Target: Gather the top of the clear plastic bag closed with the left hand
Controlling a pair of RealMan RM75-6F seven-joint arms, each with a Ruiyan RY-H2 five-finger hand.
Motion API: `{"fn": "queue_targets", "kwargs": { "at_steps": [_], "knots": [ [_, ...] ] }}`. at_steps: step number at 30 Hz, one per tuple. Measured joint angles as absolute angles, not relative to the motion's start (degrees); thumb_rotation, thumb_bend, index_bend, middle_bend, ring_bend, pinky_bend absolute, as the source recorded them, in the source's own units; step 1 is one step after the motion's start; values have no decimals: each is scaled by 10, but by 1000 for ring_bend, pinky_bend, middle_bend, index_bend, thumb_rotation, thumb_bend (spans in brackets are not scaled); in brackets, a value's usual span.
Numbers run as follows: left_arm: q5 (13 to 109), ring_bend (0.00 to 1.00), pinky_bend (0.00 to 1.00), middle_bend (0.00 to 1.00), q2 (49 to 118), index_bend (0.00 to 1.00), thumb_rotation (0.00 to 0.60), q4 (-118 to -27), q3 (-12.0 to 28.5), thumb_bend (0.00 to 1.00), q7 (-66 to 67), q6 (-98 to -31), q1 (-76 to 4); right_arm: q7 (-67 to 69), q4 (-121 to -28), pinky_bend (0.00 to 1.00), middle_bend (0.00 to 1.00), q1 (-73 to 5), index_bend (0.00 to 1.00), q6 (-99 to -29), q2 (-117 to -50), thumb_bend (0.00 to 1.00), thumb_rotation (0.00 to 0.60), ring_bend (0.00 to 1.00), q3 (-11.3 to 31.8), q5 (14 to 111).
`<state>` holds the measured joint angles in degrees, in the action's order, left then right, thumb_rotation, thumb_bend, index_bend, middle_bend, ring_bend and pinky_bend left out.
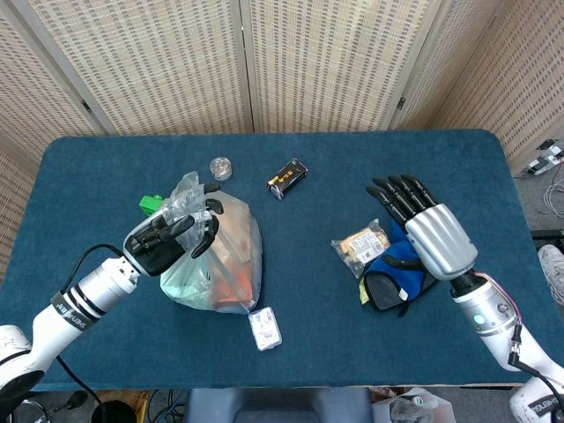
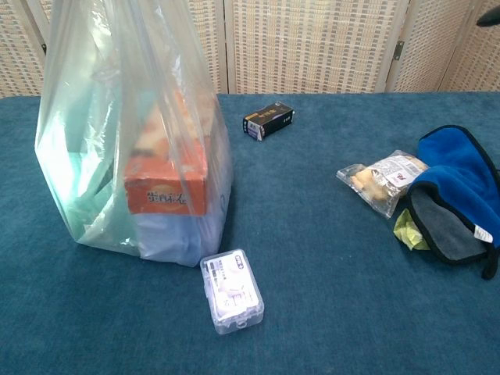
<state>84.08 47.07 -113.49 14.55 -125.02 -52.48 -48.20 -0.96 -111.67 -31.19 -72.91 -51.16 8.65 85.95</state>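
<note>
The clear plastic bag (image 1: 222, 264) (image 2: 137, 148) stands on the left half of the blue table, holding an orange box (image 2: 170, 168) and pale packets. My left hand (image 1: 167, 242) is at its top, fingers curled around the bunched plastic neck (image 1: 189, 198), which sticks up above the hand. The chest view shows the bag drawn upward and narrow at the top; the hand itself is out of that frame. My right hand (image 1: 427, 229) hovers over the right side of the table with fingers apart, holding nothing.
A small clear case (image 1: 264, 327) (image 2: 230, 291) lies just in front of the bag. A green block (image 1: 150, 204) sits behind it. A black box (image 1: 287, 177), a small round jar (image 1: 220, 167), a snack packet (image 1: 359, 247) and a blue cloth (image 1: 394, 269) lie elsewhere.
</note>
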Motion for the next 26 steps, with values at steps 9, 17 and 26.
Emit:
{"fn": "queue_targets", "kwargs": {
  "at_steps": [9,17,26],
  "knots": [
    [779,657,999,546,442,403,600,-1157,179,544,-1201,-503,-479,13,-1082,88,74,-268,0,-747,-541,80,600,47,53,883],
    [712,675,1000,567,410,422,600,-1176,232,568,-1159,-492,-468,24,-1064,88,74,-240,0,-749,-557,80,600,47,33,885],
    [671,677,1000,572,386,425,600,-1181,302,568,-1152,-494,-449,47,-1042,88,74,-216,0,-751,-569,82,600,47,21,884]
  ]
}}
